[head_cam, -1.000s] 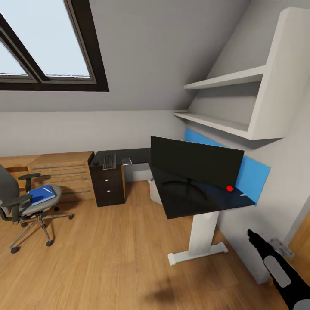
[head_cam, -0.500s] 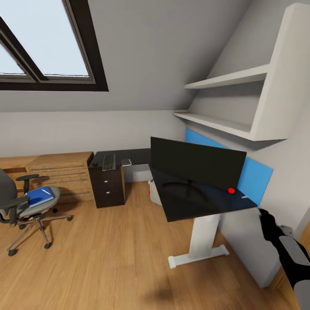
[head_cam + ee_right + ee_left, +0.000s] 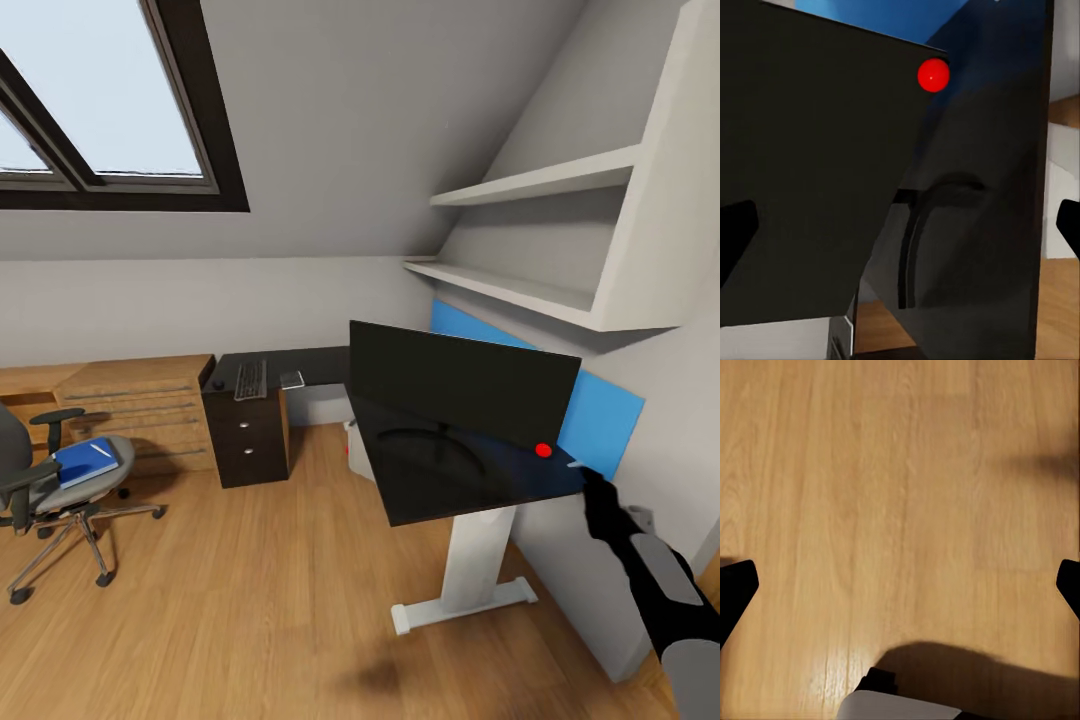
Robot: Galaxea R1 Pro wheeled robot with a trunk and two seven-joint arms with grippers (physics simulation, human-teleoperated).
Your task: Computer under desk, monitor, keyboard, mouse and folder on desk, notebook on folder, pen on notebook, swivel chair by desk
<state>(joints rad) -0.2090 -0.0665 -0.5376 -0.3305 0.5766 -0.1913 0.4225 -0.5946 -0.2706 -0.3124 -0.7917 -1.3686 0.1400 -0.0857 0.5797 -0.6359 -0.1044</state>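
monitor [image 3: 462, 382] on desk [image 3: 450, 478] (right gripper [image 3: 592, 495] near its edge).

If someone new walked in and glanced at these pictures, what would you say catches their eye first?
Most likely the large black monitor standing on the dark desk at the right wall, with a bright red dot at its lower corner and a blue panel behind it. Next, the grey swivel chair at the far left, with a blue folder lying on its seat. The right gripper reaches toward the desk's near corner.
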